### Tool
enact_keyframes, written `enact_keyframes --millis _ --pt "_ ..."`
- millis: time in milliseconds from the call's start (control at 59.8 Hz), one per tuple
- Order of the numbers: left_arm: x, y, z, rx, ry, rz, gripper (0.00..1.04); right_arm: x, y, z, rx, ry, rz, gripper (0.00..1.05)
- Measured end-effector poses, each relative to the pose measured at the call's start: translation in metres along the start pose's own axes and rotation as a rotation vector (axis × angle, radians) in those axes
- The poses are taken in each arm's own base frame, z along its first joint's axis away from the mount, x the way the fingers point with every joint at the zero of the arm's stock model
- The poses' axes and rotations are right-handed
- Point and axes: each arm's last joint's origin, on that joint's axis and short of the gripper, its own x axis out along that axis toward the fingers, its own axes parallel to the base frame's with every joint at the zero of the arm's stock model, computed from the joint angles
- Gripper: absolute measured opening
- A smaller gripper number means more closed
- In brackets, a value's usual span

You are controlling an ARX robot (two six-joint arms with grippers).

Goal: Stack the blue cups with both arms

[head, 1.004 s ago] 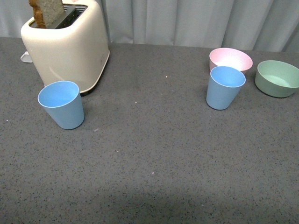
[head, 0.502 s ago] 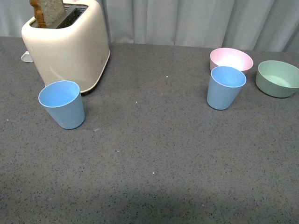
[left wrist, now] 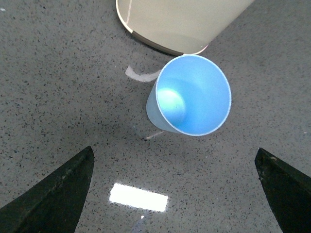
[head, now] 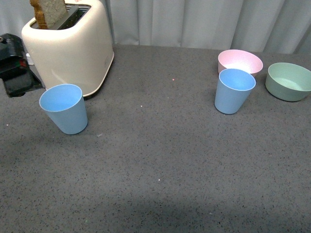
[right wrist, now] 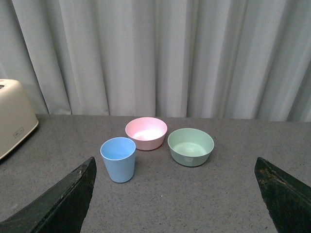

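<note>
Two light blue cups stand upright on the grey table. The left blue cup is in front of the toaster; the right blue cup is in front of the pink bowl. My left arm shows at the far left edge. In the left wrist view, my left gripper is open and empty above the table, short of the left cup. In the right wrist view, my right gripper is open and empty, well back from the right cup. The right arm is out of the front view.
A cream toaster with a slice of bread stands at the back left, close behind the left cup. A pink bowl and a pale green bowl sit at the back right. A grey curtain hangs behind the table.
My left arm has come into the front view at the left edge, beside the toaster. Both cups stand where they were.
</note>
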Motion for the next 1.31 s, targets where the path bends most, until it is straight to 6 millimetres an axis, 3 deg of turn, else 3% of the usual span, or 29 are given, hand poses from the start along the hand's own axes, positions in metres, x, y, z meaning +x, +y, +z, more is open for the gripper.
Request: enact_keyframes --millis 285,519,703,1121,1305 --pt "0.051 -0.001 0.018 -0.056 0.147 0.076 0.98 0.0 0.0 0.0 0.0 0.0 0.0 0.95" --pt "0.077 -0.004 0.024 -0.082 0.208 0.105 0.98 0.0 0.0 0.0 0.0 0.0 0.0 0.95" --pt "0.088 -0.008 0.025 -0.083 0.237 0.101 0.7 0.0 0.0 0.0 0.0 0.0 0.0 0.95" --pt "0.09 -0.018 0.024 -0.016 0.301 0.13 0.06 0.0 0.0 0.0 0.0 0.0 0.0 0.95" --pt "0.088 -0.032 0.023 0.006 0.318 0.113 0.04 0.0 0.0 0.0 0.0 0.0 0.0 0.95"
